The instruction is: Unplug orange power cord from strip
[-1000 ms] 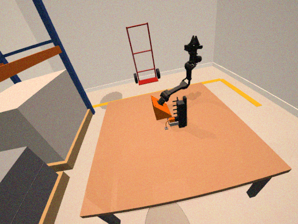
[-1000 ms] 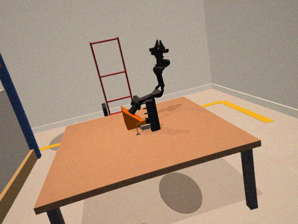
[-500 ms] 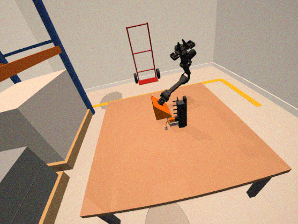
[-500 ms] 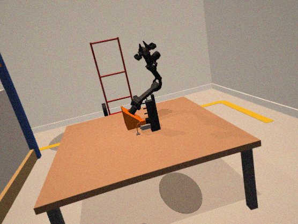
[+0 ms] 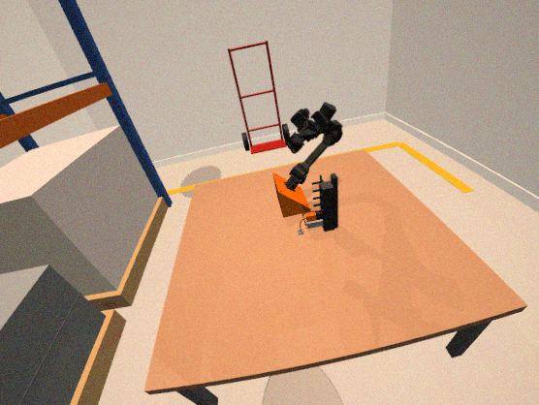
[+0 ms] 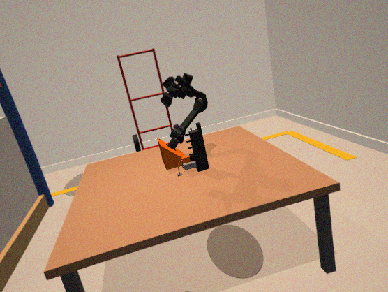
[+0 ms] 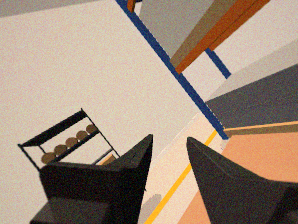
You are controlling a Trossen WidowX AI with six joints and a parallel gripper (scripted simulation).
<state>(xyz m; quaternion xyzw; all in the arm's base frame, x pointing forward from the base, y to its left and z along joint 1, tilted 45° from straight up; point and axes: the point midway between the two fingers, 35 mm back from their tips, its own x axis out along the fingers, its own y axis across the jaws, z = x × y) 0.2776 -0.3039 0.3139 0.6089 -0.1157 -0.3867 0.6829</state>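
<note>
My gripper [image 5: 295, 130] [image 6: 167, 91] [image 7: 169, 139] is partly open, with a gap between the fingertips and nothing in it. It hangs in the air, well above the power strip and to its left in the top and exterior views. The black power strip [image 5: 330, 205] [image 6: 199, 151] stands on the table. The orange plug [image 5: 310, 216] [image 6: 186, 159] is at the strip's lower left side and seems to touch it; how far it is inserted cannot be told. The thin orange cord [image 5: 301, 223] [image 6: 178, 166] curves down from it to a small grey piece on the table. Plug and strip are out of the wrist view.
An orange slanted block [image 5: 290, 201] [image 6: 167, 157] stands beside the strip, at the arm's base. Several dark prongs stick out of the strip's left side. A grey block [image 5: 315, 224] [image 6: 189, 165] lies under the plug. A red hand truck [image 5: 257, 93] [image 6: 146, 98] stands behind the table.
</note>
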